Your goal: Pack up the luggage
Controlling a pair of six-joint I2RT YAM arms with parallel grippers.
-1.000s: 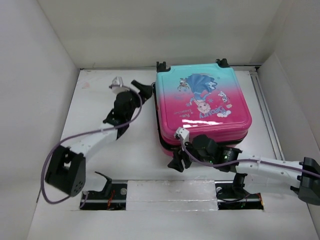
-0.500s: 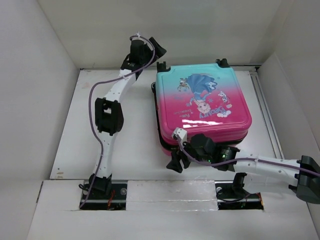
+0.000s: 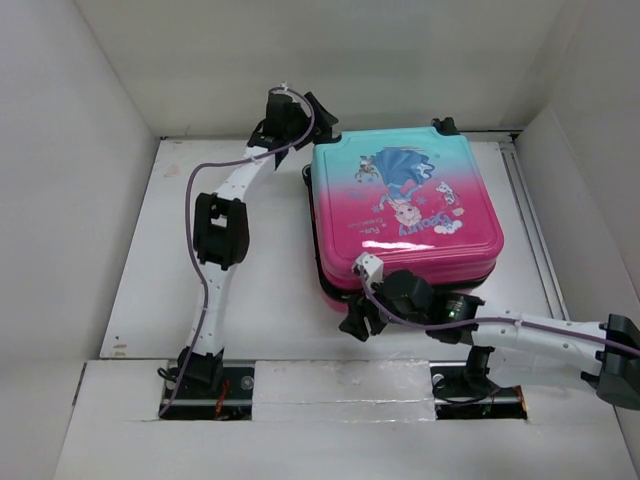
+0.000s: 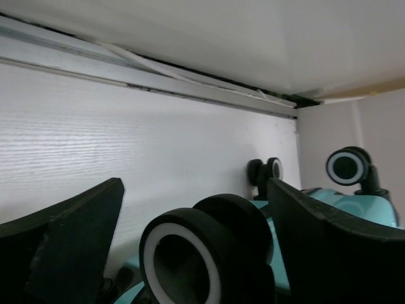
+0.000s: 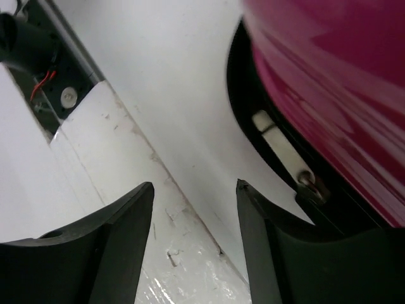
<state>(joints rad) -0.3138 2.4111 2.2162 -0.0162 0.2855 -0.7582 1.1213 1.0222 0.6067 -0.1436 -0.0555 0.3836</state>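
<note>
The luggage lies flat and closed on the white table, teal end at the back and pink end at the front. My left gripper is stretched to its far-left corner. In the left wrist view the gripper is open, with a black wheel between the jaws; I cannot tell if the fingers touch it. My right gripper is at the near-left corner. In the right wrist view it is open and empty, beside the pink shell and a white zipper pull.
White walls close in the table on the left, back and right. A metal rail runs along the back wall. Two more wheels stand at the suitcase's far end. A taped strip and the arm bases sit at the near edge.
The left arm swung from the table's left middle out to the suitcase's far-left corner and has settled over the wheel. The right gripper has hardly moved.
</note>
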